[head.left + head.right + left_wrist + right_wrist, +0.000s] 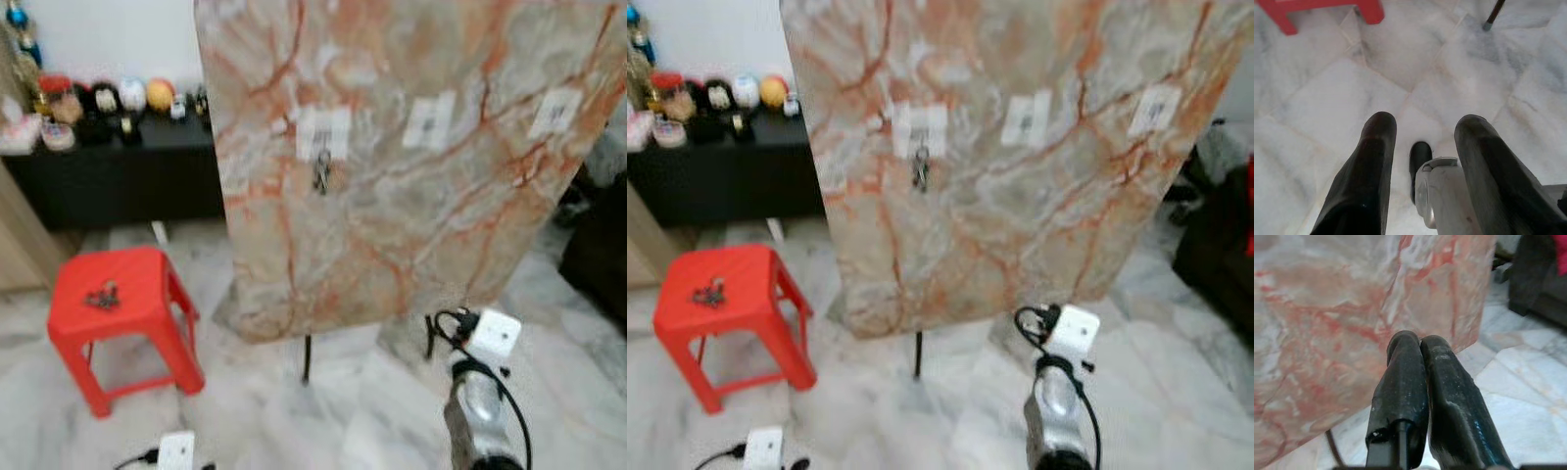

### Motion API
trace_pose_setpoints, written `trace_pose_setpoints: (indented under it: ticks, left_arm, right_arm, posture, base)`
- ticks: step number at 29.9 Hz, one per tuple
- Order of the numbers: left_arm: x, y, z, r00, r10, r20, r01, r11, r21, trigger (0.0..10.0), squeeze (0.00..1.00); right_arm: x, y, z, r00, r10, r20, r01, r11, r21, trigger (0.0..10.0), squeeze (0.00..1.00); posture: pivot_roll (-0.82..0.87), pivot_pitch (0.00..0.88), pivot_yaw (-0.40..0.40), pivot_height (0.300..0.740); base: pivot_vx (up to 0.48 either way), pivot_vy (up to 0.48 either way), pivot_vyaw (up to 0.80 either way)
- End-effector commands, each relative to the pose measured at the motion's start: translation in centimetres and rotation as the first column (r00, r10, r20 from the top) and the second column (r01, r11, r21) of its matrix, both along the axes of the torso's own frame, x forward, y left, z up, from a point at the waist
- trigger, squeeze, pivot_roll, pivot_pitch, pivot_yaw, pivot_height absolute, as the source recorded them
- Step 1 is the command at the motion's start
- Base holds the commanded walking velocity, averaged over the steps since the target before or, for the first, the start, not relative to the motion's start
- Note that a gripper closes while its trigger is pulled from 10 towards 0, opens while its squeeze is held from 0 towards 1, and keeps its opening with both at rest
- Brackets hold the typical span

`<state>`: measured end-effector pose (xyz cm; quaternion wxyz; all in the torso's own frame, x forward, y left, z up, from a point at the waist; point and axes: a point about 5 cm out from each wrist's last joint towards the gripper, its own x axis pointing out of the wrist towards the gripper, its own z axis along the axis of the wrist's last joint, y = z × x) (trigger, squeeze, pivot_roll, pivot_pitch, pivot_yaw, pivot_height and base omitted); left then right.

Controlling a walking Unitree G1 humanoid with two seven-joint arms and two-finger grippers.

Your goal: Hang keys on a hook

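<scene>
A bunch of keys (321, 174) hangs from the left hook plate (323, 132) on a tilted marble-patterned board (411, 225). Two more white hook plates (429, 119) (555, 111) sit to its right on the board, with nothing on them. A second bunch of keys (102, 294) lies on the red stool (118, 304) at the left. My right arm (480, 401) is low in front of the board's lower edge. Its gripper (1419, 340) is shut with nothing between the fingers and points at the board. My left gripper (1425, 122) hangs open over the floor, holding nothing.
A black sideboard (118, 176) with several small ornaments stands against the back wall at the left. The board rests on a thin black leg (307, 357). Dark furniture (598, 255) stands at the right. The floor is pale marble tile (1327, 98).
</scene>
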<state>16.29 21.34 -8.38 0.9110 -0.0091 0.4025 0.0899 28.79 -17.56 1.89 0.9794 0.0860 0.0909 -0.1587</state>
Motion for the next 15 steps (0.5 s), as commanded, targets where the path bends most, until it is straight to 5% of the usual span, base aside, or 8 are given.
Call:
trace_pose_setpoints:
  ticks: [1,6,10,15]
  left_arm:
    - [0.1,0.1,0.1,1.0,-0.006,0.007,0.006,1.0,0.007,10.0,0.0]
    - [0.2,0.1,0.1,1.0,-0.004,0.01,0.003,1.0,0.005,10.0,0.0]
    - [0.2,0.1,0.1,1.0,-0.005,0.011,0.005,1.0,0.005,10.0,0.0]
    - [0.3,-0.1,0.1,1.0,-0.007,0.016,0.007,1.0,0.002,10.0,0.0]
  right_arm:
    - [0.3,-0.2,0.7,0.999,-0.004,0.037,0.005,1.0,-0.013,10.0,0.0]
    - [0.8,-0.9,2.4,0.993,-0.03,0.112,0.049,0.984,-0.174,10.0,0.0]
    - [0.8,-2.3,3.4,0.985,-0.104,0.139,0.151,0.911,-0.383,10.0,0.0]
    - [0.8,-2.9,3.7,0.98,-0.132,0.147,0.185,0.87,-0.458,10.0,0.0]
  posture:
    - [0.04,0.0,-0.079,0.74]
    - [0.04,0.0,-0.082,0.74]
    - [0.04,0.0,-0.081,0.74]
    - [0.04,0.0,-0.084,0.74]
  base:
    - [0.0,0.0,0.0]
    - [0.0,0.0,0.0]
    - [0.0,0.0,0.0]
    - [0.0,0.0,0.0]
